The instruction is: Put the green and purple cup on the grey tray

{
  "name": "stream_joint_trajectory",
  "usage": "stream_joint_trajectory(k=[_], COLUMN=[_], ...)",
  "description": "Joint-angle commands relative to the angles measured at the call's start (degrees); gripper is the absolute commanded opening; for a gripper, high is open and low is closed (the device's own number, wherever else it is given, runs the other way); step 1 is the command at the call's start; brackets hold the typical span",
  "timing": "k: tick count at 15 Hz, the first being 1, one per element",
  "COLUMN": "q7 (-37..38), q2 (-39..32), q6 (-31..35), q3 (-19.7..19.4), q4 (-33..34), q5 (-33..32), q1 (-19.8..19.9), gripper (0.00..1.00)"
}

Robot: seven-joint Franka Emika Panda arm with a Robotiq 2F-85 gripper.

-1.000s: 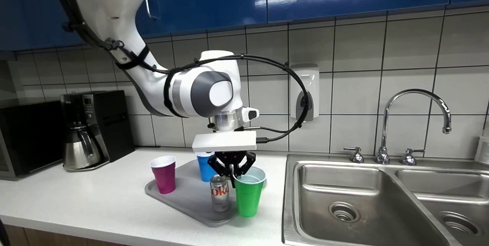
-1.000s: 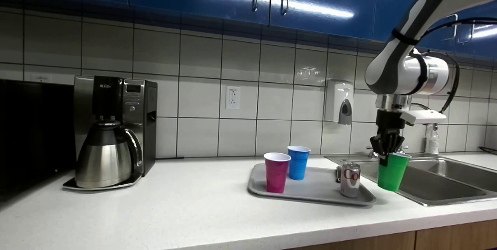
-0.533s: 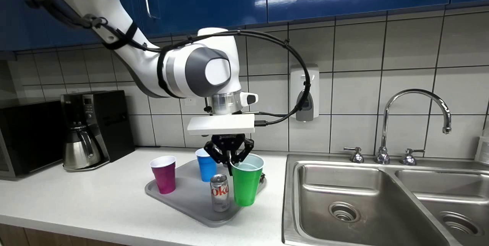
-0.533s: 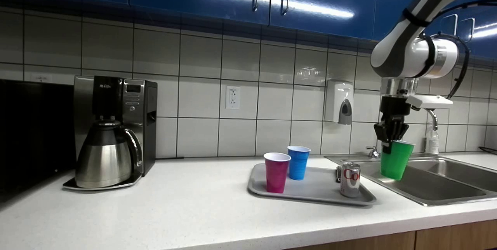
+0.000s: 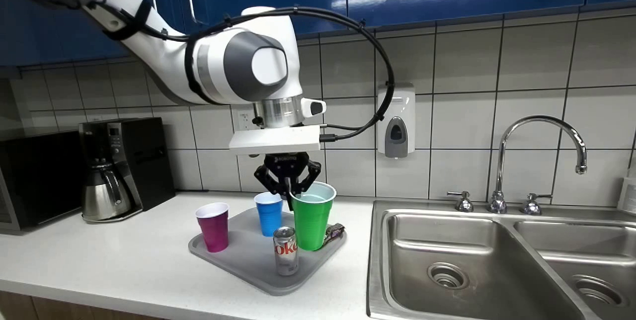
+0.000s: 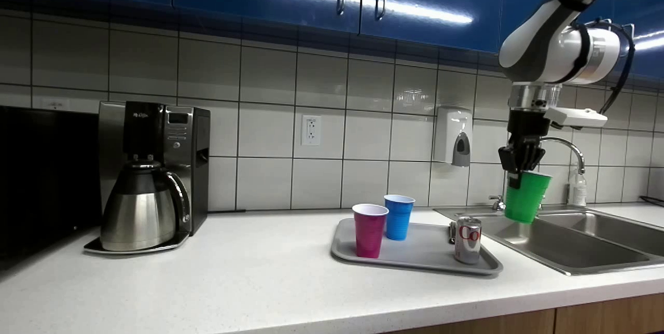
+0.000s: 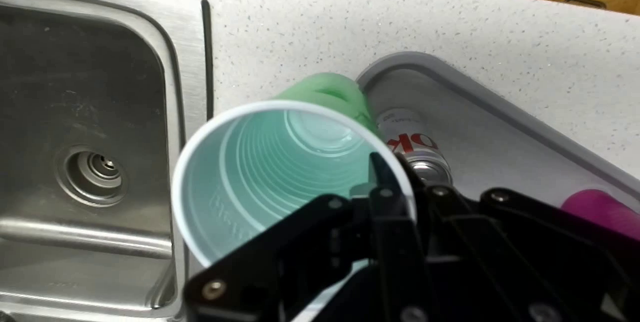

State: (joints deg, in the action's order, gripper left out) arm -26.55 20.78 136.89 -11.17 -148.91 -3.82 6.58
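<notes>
The green cup [image 5: 313,223] hangs in the air, tilted slightly, with its pale inside facing up; it also shows in an exterior view [image 6: 528,199] and in the wrist view [image 7: 270,172]. My gripper [image 5: 291,201] is shut on its rim, one finger inside and one outside, as the wrist view shows [image 7: 392,169]. The purple cup [image 5: 213,230] stands upright on the grey tray [image 5: 248,253]; both also show in an exterior view, the cup [image 6: 369,233] and the tray [image 6: 415,256]. In the wrist view the green cup's base is beside the tray's [image 7: 500,162] corner.
A silver Coke can [image 5: 286,255] and a blue cup [image 5: 269,216] stand on the tray. A wrapped snack [image 5: 334,232] lies near the tray's edge. The steel sink [image 5: 376,260] is beside the tray. A coffee maker [image 6: 150,178] stands farther along the counter.
My gripper has risen with the green cup, shifting left in one exterior view. The wrapped snack behind it now shows. The purple cup, blue cup, can and tray have not moved.
</notes>
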Motion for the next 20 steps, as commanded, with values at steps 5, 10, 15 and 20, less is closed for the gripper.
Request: stream_joint_trajectory(k=[5, 10, 15, 20], q7=[5.16, 7.92, 10.87, 13.55], q2=[7.3, 7.69, 6.21, 3.78], q6=[-3.61, -3.59, -2.69, -0.92], q3=[3.43, 5.81, 8.22, 10.49], q4=[-2.28, -2.41, -2.03, -1.67], q5=[-0.57, -0.28, -0.26, -0.62], q1=[-2.67, -5.41, -7.83, -9.19], gripper=[0.01, 0.01, 0.01, 0.01])
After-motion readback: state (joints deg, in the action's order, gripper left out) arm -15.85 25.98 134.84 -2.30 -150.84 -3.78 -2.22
